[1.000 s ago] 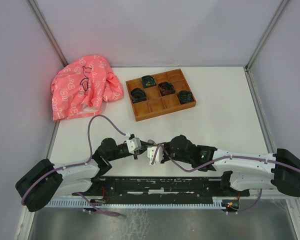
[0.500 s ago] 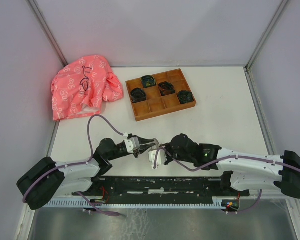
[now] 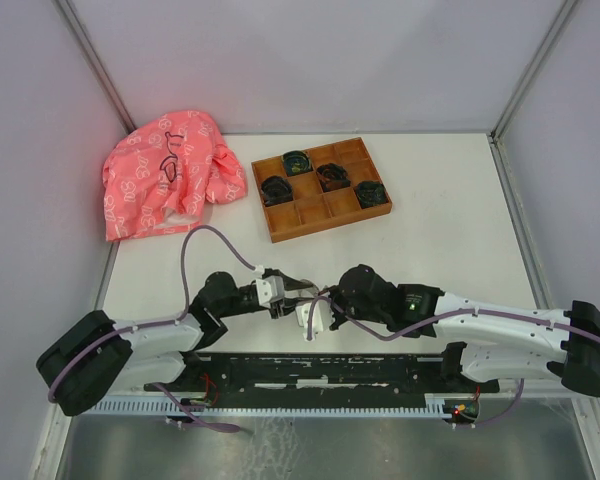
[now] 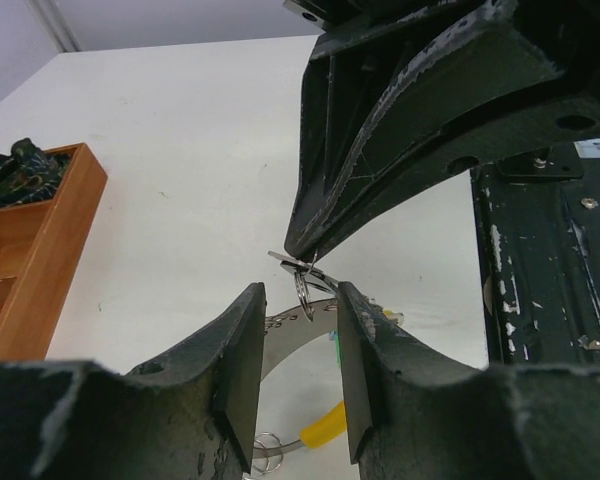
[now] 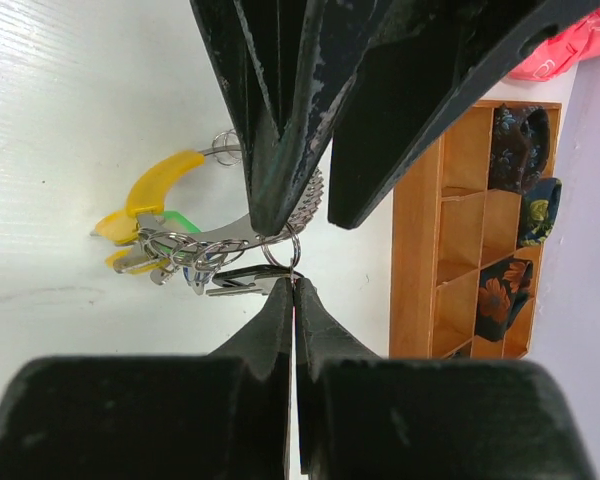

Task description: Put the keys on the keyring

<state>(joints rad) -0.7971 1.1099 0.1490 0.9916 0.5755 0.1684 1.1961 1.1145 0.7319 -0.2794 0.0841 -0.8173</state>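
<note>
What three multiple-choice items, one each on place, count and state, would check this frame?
1. Where does the pink cloth lie?
A far left
B near right
C in the tray
2. How many compartments of the tray hold dark bundles?
A two
B four
C six
3. How is the right claw?
A wide open
B shut
C out of view

Key:
1 A, it sits by the left wall, beside the tray.
2 B, four coils show from the top view.
3 B, its fingertips meet in the right wrist view.
</note>
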